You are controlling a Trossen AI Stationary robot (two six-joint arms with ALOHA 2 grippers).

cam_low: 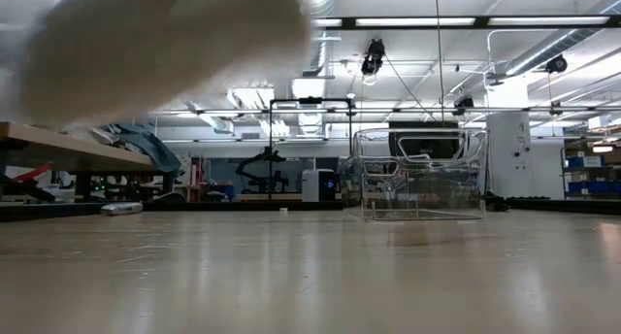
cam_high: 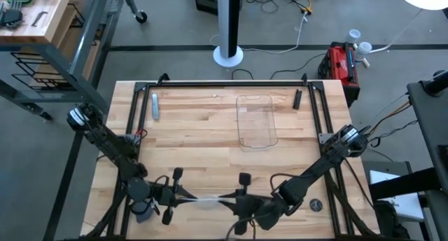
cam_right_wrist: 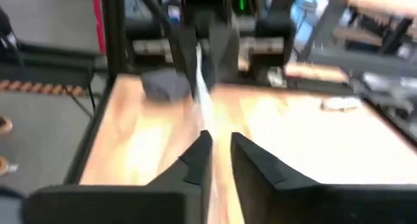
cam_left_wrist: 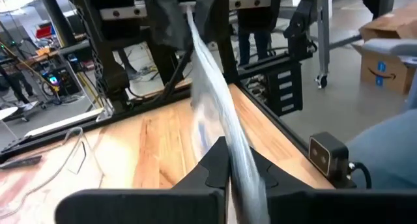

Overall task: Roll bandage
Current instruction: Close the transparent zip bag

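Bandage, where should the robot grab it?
By its two ends, one from each side. The bandage is a long floppy strip, stretched between the left jaws and right jaws, the left shut on it, the right slightly open around it; end grips keep it straight.

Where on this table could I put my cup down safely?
The bare wood between the utility knife and the tray, or right of the tray. The near edge is crowded: the left gripper and right gripper hold the bandage stretched between them.
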